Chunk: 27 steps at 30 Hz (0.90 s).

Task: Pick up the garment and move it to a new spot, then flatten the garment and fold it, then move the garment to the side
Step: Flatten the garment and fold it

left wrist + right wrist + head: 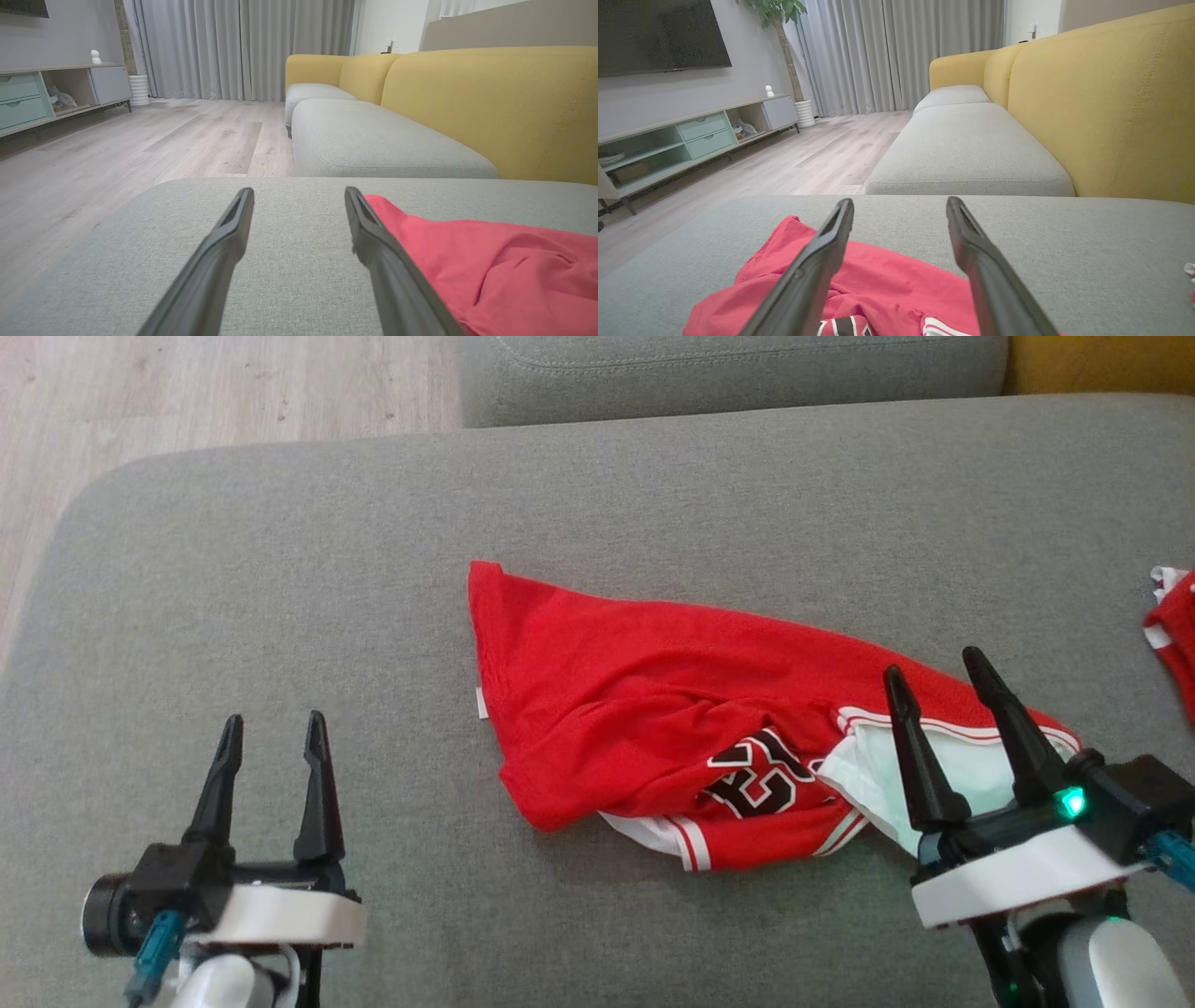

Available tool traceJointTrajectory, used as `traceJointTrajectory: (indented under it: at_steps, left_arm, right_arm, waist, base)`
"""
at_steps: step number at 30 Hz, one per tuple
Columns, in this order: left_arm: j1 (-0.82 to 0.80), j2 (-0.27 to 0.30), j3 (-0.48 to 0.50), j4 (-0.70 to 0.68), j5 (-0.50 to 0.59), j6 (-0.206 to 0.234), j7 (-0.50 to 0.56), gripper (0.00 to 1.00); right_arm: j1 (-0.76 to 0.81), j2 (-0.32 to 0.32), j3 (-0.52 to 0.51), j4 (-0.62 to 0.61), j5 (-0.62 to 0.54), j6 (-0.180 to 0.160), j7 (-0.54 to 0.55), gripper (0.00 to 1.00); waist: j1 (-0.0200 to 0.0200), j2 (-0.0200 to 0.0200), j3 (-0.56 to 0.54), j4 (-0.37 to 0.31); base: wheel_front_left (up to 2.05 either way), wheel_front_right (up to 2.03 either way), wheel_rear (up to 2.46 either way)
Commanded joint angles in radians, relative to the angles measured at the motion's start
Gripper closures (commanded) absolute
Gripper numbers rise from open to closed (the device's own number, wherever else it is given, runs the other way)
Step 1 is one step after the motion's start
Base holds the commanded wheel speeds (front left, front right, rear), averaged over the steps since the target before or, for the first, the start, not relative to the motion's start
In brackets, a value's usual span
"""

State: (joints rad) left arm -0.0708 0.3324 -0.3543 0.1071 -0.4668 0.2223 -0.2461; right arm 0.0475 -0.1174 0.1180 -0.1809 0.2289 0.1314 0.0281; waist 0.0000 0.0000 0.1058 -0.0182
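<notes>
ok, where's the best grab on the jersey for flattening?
Likely the striped edge of the jersey by the open right pincer: it's turned over with white lining showing, so a finger could slip under. Come from the near right, low along the cushion. The far-left hem lies flat, harder to pinch.

We cannot read the number on the jersey: folds swallow part of it. The right gripper covers some of the pale lining. At the head view's right edge, a red-and-white scrap is cut off. The white thing on the cabinet is too small for us to tell.
</notes>
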Motion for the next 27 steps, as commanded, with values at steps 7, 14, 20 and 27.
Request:
traceJointTrajectory:
  at_steps: [7, 14, 20, 27]
  left_arm:
    - [-0.016, 0.032, 0.043, -0.042, 0.001, 0.018, 0.009, 0.00]
    - [-0.016, 0.036, 0.038, -0.053, 0.008, 0.028, 0.009, 0.00]
    - [-0.029, 0.032, 0.026, -0.060, 0.011, 0.027, 0.013, 0.00]
    - [-0.047, 0.026, 0.018, -0.048, 0.011, 0.023, 0.010, 0.00]
  right_arm:
    - [-0.028, -0.001, 0.016, -0.046, 0.009, -0.001, 0.006, 0.00]
    - [-0.009, 0.003, -0.007, -0.021, 0.024, -0.001, 0.029, 0.00]
    - [0.065, -0.002, -0.070, 0.154, 0.040, -0.001, 0.082, 0.00]
    - [0.080, 0.008, -0.093, 0.326, 0.035, -0.001, 0.106, 0.00]
  waist:
    - [0.0000, 0.0000, 0.002, 0.000]
    - [0.0000, 0.0000, 0.006, -0.001]
    - [0.0000, 0.0000, 0.029, 0.003]
    - [0.0000, 0.0000, 0.056, 0.003]
  base:
    - [0.00, 0.00, 0.00]
    - [0.00, 0.00, 0.00]
    - [0.00, 0.00, 0.00]
    - [0.00, 0.00, 0.00]
